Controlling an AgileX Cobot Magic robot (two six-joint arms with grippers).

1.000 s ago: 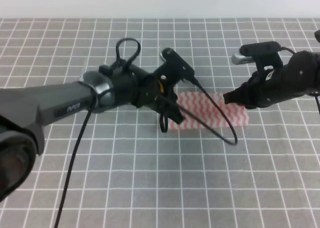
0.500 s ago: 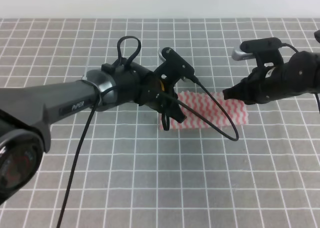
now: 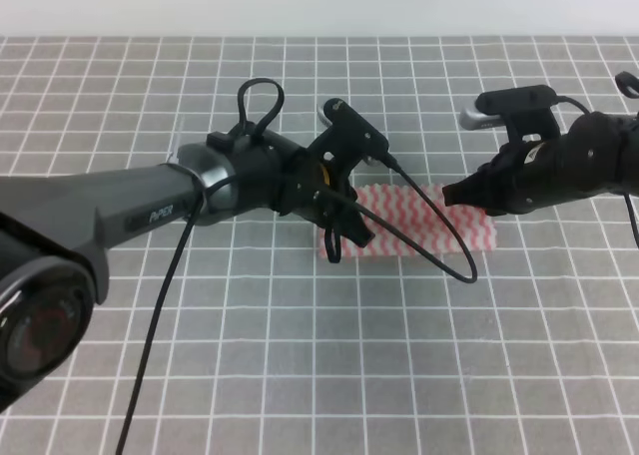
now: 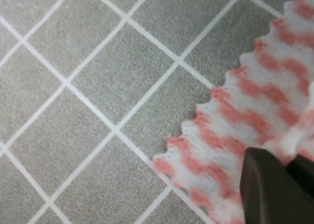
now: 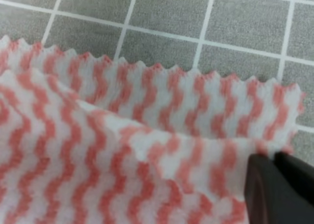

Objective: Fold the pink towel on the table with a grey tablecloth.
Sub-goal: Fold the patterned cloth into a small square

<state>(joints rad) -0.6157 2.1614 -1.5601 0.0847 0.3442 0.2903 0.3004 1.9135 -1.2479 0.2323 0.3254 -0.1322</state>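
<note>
Pink towel (image 3: 424, 224) lay folded, long axis left-right on grey tablecloth (image 3: 300, 355). Left gripper (image 3: 334, 240) and right gripper (image 3: 449, 194) reached inward, each pinching towel end.

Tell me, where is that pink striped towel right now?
In the high view the pink towel lies folded on the grey tablecloth, slightly right of centre, between the left gripper and the right gripper.

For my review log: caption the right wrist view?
Right hand pinching the upper layer of the pink towel, folded over itself on the grey gridded tablecloth.
</note>
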